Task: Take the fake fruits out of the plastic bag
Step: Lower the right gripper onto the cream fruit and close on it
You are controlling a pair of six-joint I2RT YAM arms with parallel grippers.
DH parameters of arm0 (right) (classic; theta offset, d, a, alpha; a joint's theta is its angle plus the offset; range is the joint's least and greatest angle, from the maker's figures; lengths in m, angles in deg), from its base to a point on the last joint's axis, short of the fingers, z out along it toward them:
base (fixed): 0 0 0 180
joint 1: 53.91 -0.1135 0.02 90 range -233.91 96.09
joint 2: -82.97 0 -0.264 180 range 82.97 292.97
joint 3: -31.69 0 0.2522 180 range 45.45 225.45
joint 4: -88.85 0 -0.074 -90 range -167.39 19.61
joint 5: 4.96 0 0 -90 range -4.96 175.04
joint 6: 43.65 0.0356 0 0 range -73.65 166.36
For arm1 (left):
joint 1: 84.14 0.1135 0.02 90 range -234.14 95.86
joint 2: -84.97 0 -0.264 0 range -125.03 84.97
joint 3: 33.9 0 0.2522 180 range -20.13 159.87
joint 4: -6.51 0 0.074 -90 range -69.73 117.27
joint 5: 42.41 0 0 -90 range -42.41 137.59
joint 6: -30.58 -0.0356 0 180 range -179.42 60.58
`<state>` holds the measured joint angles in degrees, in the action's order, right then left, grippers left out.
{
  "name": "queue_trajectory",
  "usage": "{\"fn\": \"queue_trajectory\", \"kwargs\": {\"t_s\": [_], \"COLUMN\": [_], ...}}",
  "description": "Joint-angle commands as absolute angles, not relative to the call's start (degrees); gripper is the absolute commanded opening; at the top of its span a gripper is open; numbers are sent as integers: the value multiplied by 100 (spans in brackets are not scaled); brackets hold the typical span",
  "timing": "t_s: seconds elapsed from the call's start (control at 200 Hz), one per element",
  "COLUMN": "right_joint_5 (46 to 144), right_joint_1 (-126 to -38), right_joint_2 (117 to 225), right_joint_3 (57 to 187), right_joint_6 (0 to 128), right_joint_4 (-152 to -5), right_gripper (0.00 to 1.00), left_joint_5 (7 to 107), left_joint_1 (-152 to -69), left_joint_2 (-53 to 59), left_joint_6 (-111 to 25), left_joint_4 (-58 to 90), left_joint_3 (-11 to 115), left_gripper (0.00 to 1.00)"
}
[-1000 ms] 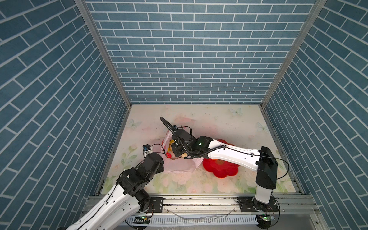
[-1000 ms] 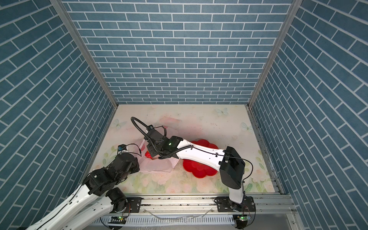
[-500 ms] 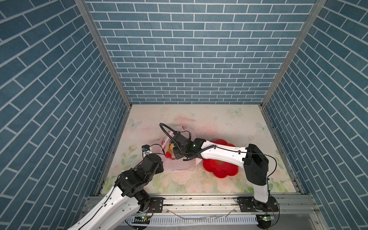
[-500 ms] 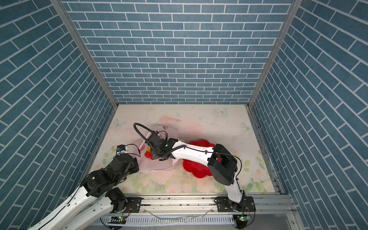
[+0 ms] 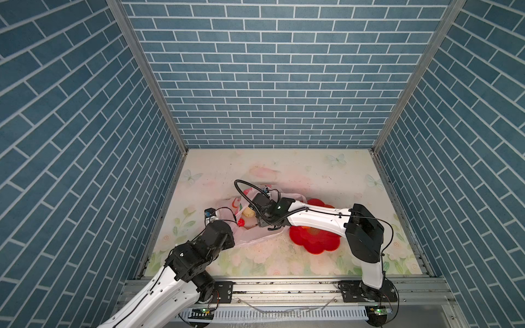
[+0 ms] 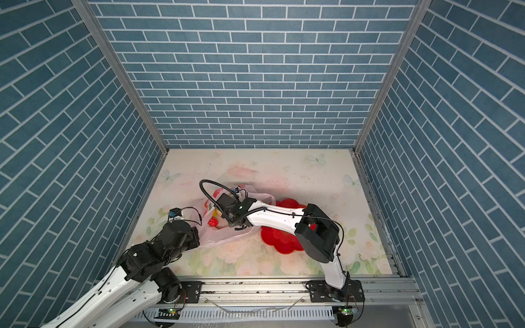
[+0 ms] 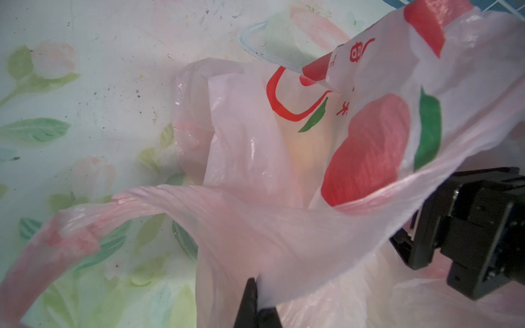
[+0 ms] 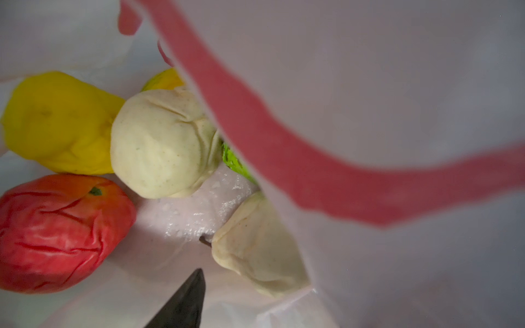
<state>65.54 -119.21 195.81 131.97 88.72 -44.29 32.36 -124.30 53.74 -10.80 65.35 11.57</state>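
The bag [image 7: 255, 233] is clamped at its edge by the left pincer [image 7: 257, 305]. Inside the bag, beside the fruits [image 8: 162, 144], the right pincer [image 5: 259, 220] is seen, its opening not discernible. The bag's overhanging wall may be caught with a fruit.

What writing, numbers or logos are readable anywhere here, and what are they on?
No text reads whole.
Bag: large red characters, cut by a fold, unreadable.
Bag: small red marks beside them, too small to read.
Nothing else legible in any view.
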Motion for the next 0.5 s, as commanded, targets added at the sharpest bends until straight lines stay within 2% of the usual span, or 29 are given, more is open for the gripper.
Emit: {"fn": "queue_trajectory", "kwargs": {"t_s": [0.0, 0.495], "right_joint_5": [6395, 6590], "right_joint_1": [-11876, -11754], "right_joint_2": [19446, 19559], "right_joint_3": [12933, 12532], "right_joint_6": [9224, 9196], "right_joint_4": [-4500, -5730], "right_gripper": [75, 77], "left_joint_5": [3282, 3418], "left_joint_1": [-12466, -12466], "left_joint_2": [5354, 5203], "left_joint_6": [-1164, -1284], "left_joint_4": [6473, 6384], "left_joint_3": [1037, 871], "left_gripper": [0, 0]}}
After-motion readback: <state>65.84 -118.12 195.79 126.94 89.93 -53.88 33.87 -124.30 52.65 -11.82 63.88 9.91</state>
